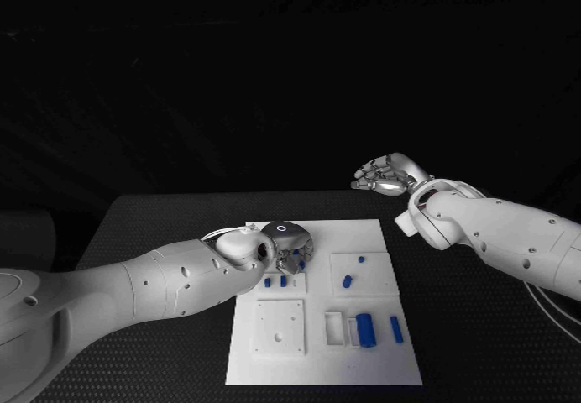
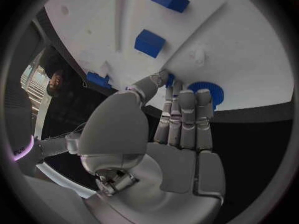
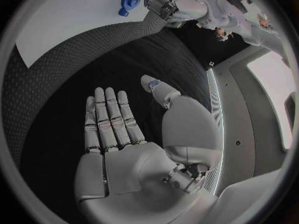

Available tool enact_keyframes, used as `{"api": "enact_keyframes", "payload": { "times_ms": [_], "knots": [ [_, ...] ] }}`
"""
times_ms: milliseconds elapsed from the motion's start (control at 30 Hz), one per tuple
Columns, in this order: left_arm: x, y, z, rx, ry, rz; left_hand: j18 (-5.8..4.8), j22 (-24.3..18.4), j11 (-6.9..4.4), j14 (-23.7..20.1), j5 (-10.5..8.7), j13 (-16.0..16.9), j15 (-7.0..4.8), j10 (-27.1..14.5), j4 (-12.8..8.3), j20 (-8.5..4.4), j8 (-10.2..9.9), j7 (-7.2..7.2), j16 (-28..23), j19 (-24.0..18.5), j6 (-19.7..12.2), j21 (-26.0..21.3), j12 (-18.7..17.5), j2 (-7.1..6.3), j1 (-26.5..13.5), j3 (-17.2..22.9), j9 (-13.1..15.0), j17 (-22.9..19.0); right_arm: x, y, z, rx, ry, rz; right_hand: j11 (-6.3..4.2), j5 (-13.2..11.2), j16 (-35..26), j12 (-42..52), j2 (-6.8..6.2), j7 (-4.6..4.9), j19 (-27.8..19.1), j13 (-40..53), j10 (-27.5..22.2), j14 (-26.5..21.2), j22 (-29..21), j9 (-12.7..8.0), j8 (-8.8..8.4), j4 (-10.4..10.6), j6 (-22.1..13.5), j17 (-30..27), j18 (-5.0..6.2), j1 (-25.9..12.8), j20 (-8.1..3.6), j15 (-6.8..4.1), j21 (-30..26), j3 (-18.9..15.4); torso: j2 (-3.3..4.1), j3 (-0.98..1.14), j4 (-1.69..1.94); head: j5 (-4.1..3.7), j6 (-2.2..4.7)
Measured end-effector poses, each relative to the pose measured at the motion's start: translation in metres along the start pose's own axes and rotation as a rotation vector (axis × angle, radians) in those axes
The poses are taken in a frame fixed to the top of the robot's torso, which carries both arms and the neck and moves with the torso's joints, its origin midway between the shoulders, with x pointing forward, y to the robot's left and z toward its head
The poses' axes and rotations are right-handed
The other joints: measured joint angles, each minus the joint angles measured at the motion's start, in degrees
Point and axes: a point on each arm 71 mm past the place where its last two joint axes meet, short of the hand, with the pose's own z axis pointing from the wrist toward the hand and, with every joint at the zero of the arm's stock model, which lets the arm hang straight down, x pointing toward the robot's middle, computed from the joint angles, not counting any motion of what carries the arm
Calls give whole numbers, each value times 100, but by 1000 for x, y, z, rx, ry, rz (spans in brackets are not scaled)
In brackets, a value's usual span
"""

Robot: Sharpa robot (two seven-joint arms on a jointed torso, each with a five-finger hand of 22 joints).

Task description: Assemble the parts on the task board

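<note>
Black table (image 1: 145, 218); white task board (image 1: 363, 353); lettering unreadable.

the left hand (image 2: 168, 129) lies with its fingers (image 2: 187, 119) bent toward the thumb and side by side, tips at the edge of the white task board (image 2: 249, 59). a round blue ribbed part (image 2: 209, 90) sits just beyond the fingertips. two blue blocks (image 2: 150, 43) stand farther along the board, and another blue piece (image 2: 98, 79) shows beside the thumb.
</note>
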Motion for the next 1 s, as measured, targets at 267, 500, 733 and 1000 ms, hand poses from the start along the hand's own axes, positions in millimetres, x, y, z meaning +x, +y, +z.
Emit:
{"api": "enact_keyframes", "payload": {
  "times_ms": [267, 500, 733, 1000],
  "knots": [
    [0, -1, 1, -2, 1, 0, 0, -1, -22, 40, -32, -8, 0, 103, 15, -19, 28, 7, 40, 22, 71, 23, 62, 16, -16, -15, -10, 7, 1, 0, 0, -1, 1, 1, 0, 0, 0, 0, 0, 0, 0, 0, 0, 0, 5, 0, 0, 14, 0, 0, 0, 0, 0, 0, 0, -14, 2, 2, 1, -8, -5],
    [0, -1, 1, -4, 7, 5, 2, -1, -71, 89, -32, 26, -48, 311, 31, -19, 119, -74, 67, 22, 253, 45, 144, 77, -25, 0, -10, 7, 1, 0, 0, -2, 1, 1, 0, 0, 0, 0, 0, 0, 0, 0, 0, 0, 4, 0, 0, 14, 0, -6, -1, 0, 0, 0, 0, -14, 2, 3, 1, -13, -20],
    [0, -2, 2, -6, 10, 15, 32, -2, -133, 156, -33, 25, -114, 457, 26, -29, 167, -105, 107, 72, 364, 67, 199, 167, 19, 4, -10, 12, 0, 0, 0, -2, 1, 1, 0, 0, 0, -22, 0, 0, 0, 0, 0, 0, 9, -5, 0, 14, 0, -6, 0, 0, 0, 0, 0, -14, 1, 3, 1, -13, -26],
    [0, -3, 2, -6, 10, 21, 34, -2, -193, 243, -26, 38, -146, 519, -16, -39, 196, -105, 107, 124, 405, 90, 205, 226, 79, 40, -10, 9, 1, 0, 0, -2, 2, 1, 0, 0, 0, -23, 4, 0, 0, 0, 0, 0, 9, -5, 0, 14, 0, -5, -1, -4, 0, 0, 0, -14, 1, 2, 4, -16, -27]
  ]
}}
